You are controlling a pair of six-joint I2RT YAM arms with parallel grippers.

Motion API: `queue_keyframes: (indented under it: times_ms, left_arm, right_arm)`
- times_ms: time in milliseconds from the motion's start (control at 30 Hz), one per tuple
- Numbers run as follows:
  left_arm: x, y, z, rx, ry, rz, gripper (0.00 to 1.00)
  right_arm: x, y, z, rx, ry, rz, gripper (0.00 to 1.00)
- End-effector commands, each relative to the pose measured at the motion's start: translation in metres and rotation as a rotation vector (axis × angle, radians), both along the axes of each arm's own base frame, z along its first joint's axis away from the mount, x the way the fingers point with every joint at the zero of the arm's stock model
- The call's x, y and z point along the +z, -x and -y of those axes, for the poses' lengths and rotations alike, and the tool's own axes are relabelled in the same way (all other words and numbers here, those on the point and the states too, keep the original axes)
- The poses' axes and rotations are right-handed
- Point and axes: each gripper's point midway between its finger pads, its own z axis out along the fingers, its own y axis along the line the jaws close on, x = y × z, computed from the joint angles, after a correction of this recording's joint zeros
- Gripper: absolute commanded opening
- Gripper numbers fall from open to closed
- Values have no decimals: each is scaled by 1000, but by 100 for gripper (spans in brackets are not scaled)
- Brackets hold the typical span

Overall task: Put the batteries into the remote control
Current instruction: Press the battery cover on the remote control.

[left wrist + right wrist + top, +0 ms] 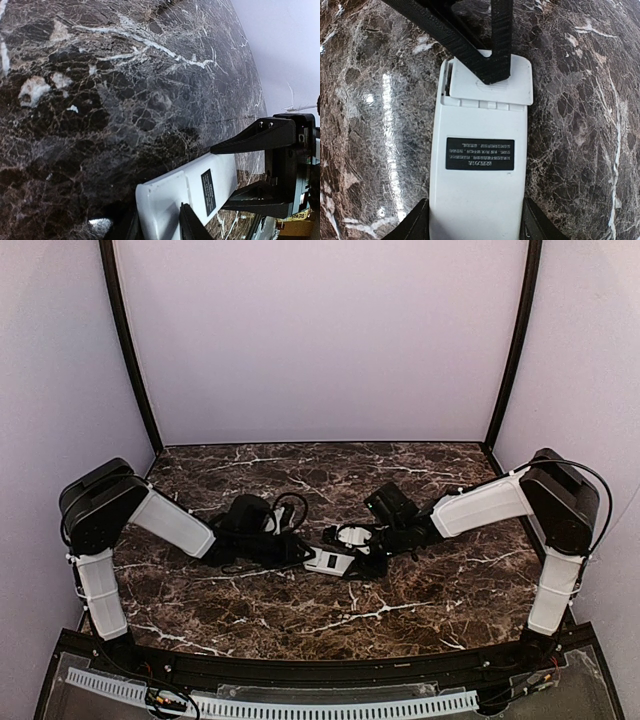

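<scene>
Top external view: the dark marble table (450, 600) takes up the floor of the booth. The left arm (175, 522) and right arm (480, 505) reach inward and meet near its middle, over the remote control (328, 560). From here the remote is only a small white sliver between the black tools.

In the right wrist view the remote lies flat on the marble with its plain white back up and its button face turned down, out of sight. The right gripper (477, 222) clamps it across its width, one finger against each long side. The end of the body nearest that camera is cut off by the picture's edge.

At the opposite end, the left gripper (160, 225) has its fingers set narrowly. One black finger (492, 67) rests its tip on the battery cover (517, 82). The other shows only as a dark shape at the remote's edge, so I cannot tell whether this tool pinches anything. The cover sits slightly askew, overhanging one side of the body, and it hides whatever lies beneath.

A black label (480, 153) with pale print too fine to read sits mid-back.

Batteries cannot be made out in any view.
</scene>
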Motion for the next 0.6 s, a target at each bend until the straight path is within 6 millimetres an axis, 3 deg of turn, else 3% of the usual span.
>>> queue_keyframes:
  times_ms: [0,567]
  left_arm:
    - [-21,18,-12,-35,-126,-42,28]
    - [-23,30,-10,-73,-170,-60,27]
  right_arm:
    - [-5,-6,6,-41,42,16,4]
    - [-3,-24,11,-113,95,135,5]
